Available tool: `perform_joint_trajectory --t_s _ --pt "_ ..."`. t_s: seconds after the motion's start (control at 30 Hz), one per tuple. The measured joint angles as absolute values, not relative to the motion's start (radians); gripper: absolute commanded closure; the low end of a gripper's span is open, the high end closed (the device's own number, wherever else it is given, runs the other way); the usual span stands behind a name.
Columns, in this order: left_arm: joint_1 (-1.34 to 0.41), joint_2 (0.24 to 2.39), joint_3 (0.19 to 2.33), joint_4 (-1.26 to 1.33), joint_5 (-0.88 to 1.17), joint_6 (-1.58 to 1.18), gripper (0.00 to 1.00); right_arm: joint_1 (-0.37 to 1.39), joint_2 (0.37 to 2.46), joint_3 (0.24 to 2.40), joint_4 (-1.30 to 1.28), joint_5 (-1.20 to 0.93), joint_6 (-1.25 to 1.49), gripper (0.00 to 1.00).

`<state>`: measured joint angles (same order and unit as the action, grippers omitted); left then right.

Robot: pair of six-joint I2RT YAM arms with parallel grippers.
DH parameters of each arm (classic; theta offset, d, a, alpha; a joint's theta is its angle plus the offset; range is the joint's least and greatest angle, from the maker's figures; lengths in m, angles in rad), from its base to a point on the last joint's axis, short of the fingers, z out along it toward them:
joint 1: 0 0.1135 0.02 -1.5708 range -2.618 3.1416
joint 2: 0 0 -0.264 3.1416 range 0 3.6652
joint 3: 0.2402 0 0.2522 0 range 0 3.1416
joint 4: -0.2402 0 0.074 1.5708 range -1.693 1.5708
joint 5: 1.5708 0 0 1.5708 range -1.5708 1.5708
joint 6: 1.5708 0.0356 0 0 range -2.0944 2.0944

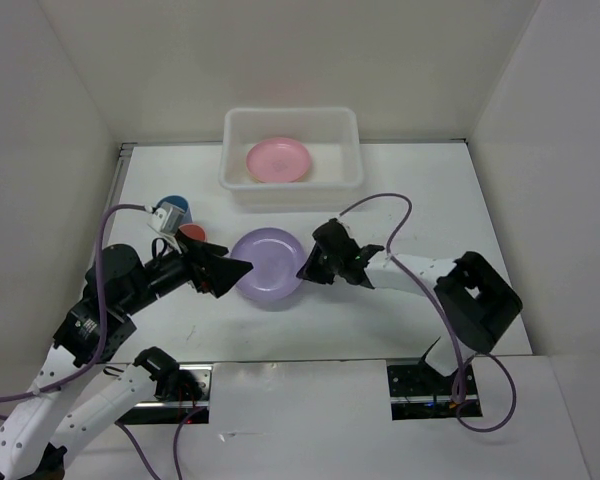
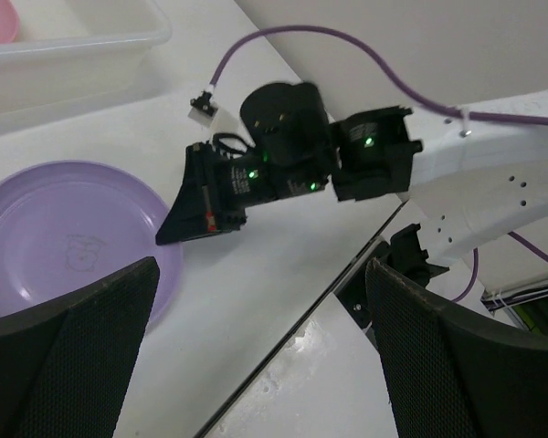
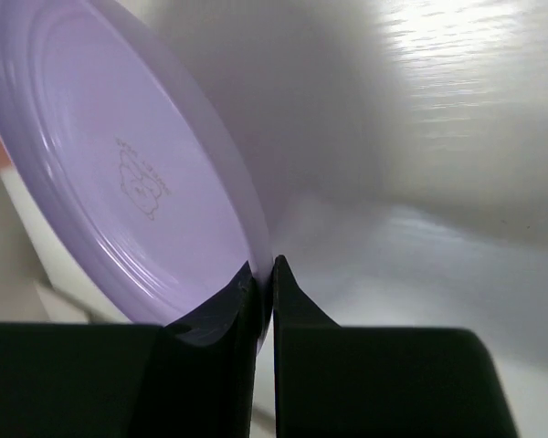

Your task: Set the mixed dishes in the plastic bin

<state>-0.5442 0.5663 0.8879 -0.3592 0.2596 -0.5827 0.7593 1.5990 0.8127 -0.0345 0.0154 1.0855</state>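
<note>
Centre frame, below the bin (image 1: 352, 172), the right tool (image 1: 306, 268) pinches the right rim of the purple plate (image 1: 267, 262); the left tool (image 1: 232, 266) gapes empty. Best lift level, clear the bin wall, lower gently inside

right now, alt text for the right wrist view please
Close-up of the right gripper shut on the rim of the purple plate. The plate fills the upper left, a small printed figure at its centre; white table to the right.
</note>
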Motion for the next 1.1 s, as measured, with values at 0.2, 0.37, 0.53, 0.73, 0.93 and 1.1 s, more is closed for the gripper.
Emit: perform_joint_trajectory --t_s 0.2,0.37,0.53,0.73,0.93,1.1 --pt "-0.544 0.562 0.888 -0.36 0.251 -0.58 0.0 0.625 1.509 0.981 -0.251 -0.227 0.837 1.0" --pt "-0.545 0.523 0.897 -0.376 0.208 -0.58 0.0 0.514 1.554 1.279 -0.34 -0.318 0.729 1.0" --pt "-0.544 0.442 0.963 -0.406 0.134 -0.576 0.0 0.383 1.727 1.618 -0.329 -0.363 0.684 1.0" --pt "-0.544 0.432 1.016 -0.404 0.099 -0.566 0.0 0.336 2.094 2.022 -0.39 -0.322 0.66 1.0" --pt "-0.544 0.464 1.016 -0.438 0.088 -0.549 0.0 0.343 2.479 2.477 -0.617 -0.273 0.649 1.0" --pt "-0.544 0.466 1.016 -0.452 0.081 -0.549 0.0 0.339 2.757 2.896 -0.777 -0.224 0.653 1.0"
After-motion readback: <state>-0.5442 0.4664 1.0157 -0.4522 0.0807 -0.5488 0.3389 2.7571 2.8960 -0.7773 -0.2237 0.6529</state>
